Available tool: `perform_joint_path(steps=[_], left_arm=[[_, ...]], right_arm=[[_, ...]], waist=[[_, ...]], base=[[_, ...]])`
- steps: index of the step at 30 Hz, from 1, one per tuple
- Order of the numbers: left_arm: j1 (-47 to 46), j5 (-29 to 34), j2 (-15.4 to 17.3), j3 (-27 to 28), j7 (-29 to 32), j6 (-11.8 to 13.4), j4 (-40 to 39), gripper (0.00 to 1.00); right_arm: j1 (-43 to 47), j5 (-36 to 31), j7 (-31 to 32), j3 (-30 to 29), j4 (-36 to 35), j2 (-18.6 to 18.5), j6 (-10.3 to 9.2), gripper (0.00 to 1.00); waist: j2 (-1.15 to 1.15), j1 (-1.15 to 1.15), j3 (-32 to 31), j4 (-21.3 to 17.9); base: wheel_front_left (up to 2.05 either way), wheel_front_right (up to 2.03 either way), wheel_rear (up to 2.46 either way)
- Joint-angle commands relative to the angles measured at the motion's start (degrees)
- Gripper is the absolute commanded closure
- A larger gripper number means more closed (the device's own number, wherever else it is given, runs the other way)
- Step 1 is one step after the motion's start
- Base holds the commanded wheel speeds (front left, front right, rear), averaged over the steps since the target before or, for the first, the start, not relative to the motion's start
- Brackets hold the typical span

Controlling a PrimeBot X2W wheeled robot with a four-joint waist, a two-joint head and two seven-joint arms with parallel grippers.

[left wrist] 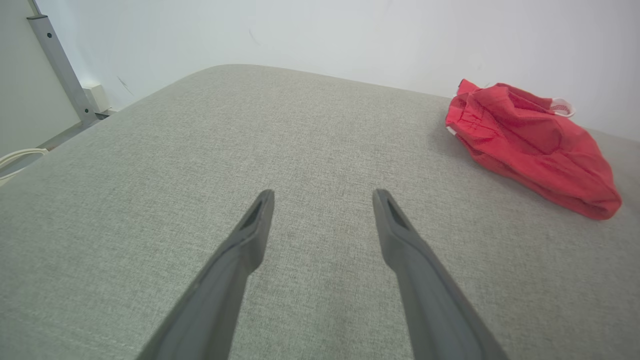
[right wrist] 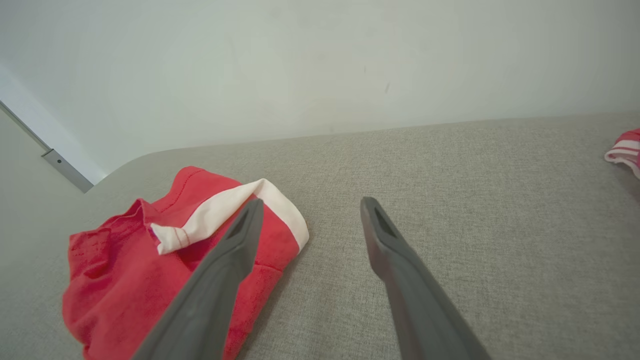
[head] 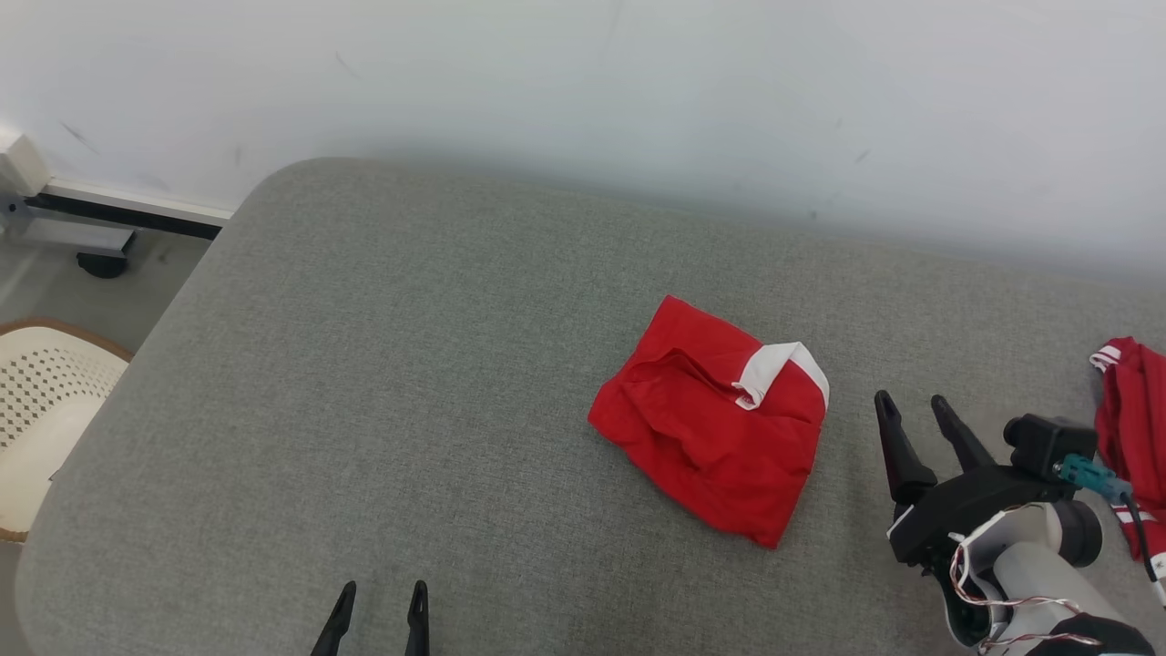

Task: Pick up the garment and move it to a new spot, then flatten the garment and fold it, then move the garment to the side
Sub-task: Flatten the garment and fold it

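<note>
The folded red garment (head: 715, 424) lies right of centre on the grey padded table (head: 410, 364), with nothing gripping it. Its inner layers are hidden. The right wrist view shows its white band clearly; the left wrist view barely does. The right gripper (head: 909, 399) is open, just right of the garment and apart from it. The left gripper (head: 383, 588), also open, is cut off at the near edge. A second red cloth (head: 1134, 428) is cut off at the right.

Second red garment (head: 1131, 401) is chopped by the right edge (right arm (head: 1029, 547) hides a bit too) — pale basket (head: 46, 392) is cut off at left, and the left gripper (head: 384, 592) is just fingertips at the bottom.
</note>
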Motion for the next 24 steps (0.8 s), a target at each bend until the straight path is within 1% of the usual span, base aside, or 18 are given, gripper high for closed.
perform_joint_path(steps=[1, 2, 3, 7, 14, 19, 24], left_arm=[[0.7, 0.2, 0.0, 0.3, -0.2, 0.0, -0.1, 0.00], [0.7, 0.3, 0.0, 0.3, -0.2, 0.0, 0.0, 0.00], [0.7, 0.3, 0.0, 0.2, -0.2, -0.1, 0.0, 0.00], [0.1, 0.4, 0.0, -0.1, -0.2, -0.2, 0.1, 0.00], [-0.9, 0.5, 0.0, -0.6, -0.2, -0.6, -0.1, 0.00], [-1.7, -0.2, 0.0, -1.5, -0.2, -0.4, -0.2, 0.00], [-3.0, -1.1, 0.0, -2.4, -0.2, 0.0, -0.1, 0.00]], right_arm=[[0.9, -0.9, 0.0, -0.7, -0.6, 0.7, -0.14, 0.06], [1.5, -1.3, 0.0, -1.3, -0.8, 1.0, -0.13, 0.27], [1.9, -1.7, 0.0, -1.7, -0.9, 1.4, -0.14, 1.00], [2.4, -4.1, 0.0, -1.9, -0.5, 2.7, -0.14, 1.00], [0.0, -6.9, 0.0, -2.0, 2.1, 5.3, -0.14, 1.00], [-2.4, -8.7, 0.0, -1.4, 5.6, 6.6, -0.14, 1.00], [-6.1, -9.6, 0.0, -1.4, 10.8, 7.6, -0.14, 1.00]], waist=[[0.00, 0.00, 0.0, -0.1], [0.00, 0.00, 0.0, -0.1], [0.00, 0.00, 0.1, -0.1], [0.00, 0.00, 0.2, 0.5], [0.00, 0.00, 1.4, 2.0], [0.00, 0.00, 3.0, 3.3], [0.00, 0.00, 5.0, 5.1]], base=[[0.00, 0.00, 0.00], [0.00, 0.00, 0.00], [0.00, 0.00, 0.00], [0.00, 0.00, 0.00], [0.00, 0.00, 0.00], [0.00, 0.00, 0.00], [0.00, 0.00, 0.00]])
